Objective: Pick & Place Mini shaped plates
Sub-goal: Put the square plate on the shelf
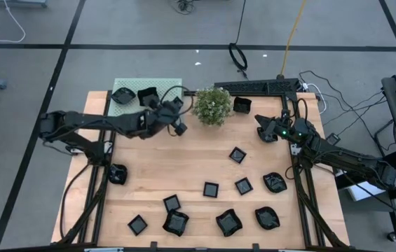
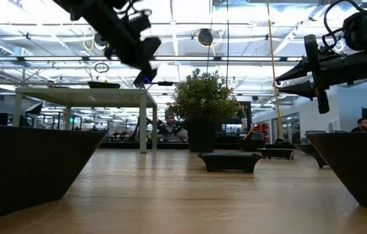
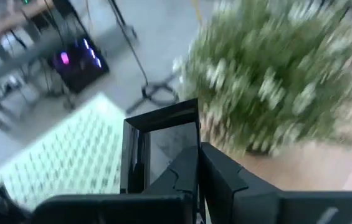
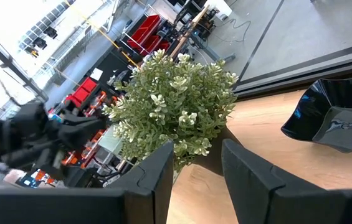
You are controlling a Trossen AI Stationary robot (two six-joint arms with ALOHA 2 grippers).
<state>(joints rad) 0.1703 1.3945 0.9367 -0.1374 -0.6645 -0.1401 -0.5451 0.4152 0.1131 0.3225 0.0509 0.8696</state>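
Holding a small square black plate [image 3: 163,146], the left gripper [image 1: 175,117] hangs above the far part of the table [image 1: 183,168], just left of the potted plant [image 1: 212,105] and near the green mat [image 1: 166,85]. In the left wrist view the fingers [image 3: 225,180] are clenched on the plate's rim, w/ the plate standing on edge between them. Motion blur there, so finer detail is hard to read.

The right gripper [image 1: 264,129] sits raised at the far right of the table, right of the plant. Its fingers [image 4: 157,174] are parted w/ nothing between them in the right wrist view; the plant fills the space beyond, and a wavy-rimmed plate [image 4: 337,115] lies on the wood beside it.

Plates elsewhere: two already on the green mat [image 1: 124,96], one just right of the plant [image 1: 242,106], one at the table's left edge [image 1: 118,174]. The rest are scattered over the near half, approx ten, mix of square [image 1: 211,189] and wavy-rimmed [image 1: 228,222], all apart from each other except a square one and a wavy-rimmed one touching at the near left.

Low view: one plate [image 2: 230,160] mid-table in front of the plant, both arms up above the surface.
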